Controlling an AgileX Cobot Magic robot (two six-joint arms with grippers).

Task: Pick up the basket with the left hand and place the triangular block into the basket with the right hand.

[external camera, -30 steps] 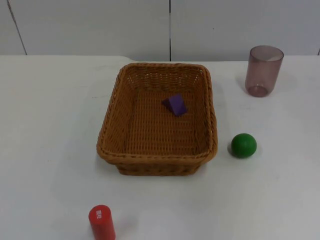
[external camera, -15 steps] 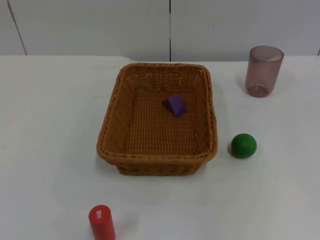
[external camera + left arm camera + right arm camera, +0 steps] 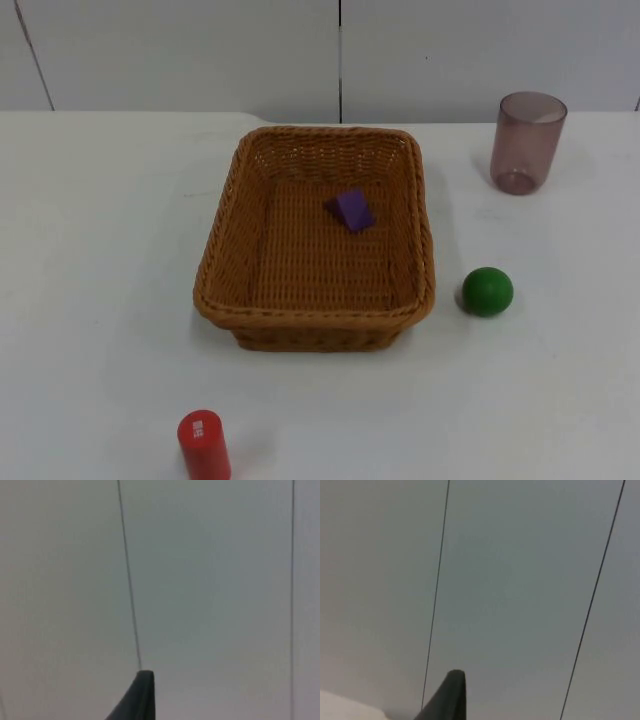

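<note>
Left claw [image 3: 141,695] and right claw [image 3: 451,694] each face the partition wall

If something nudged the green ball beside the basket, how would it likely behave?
The green ball looks round and smooth, so it would probably roll freely on the white table. Pushed left, the basket wall would likely stop it.

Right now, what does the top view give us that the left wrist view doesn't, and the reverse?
Top view alone: the brown wicker basket resting on the white table top, the purple triangular block lying inside it, a green ball to the basket's right, a translucent purple cup farther back, and a red cylinder near the front edge.

Left wrist view alone: a black fingertip of the left gripper, pointed at the wall, away from the basket.

Shared: the grey partition wall with its thin vertical seams.
</note>
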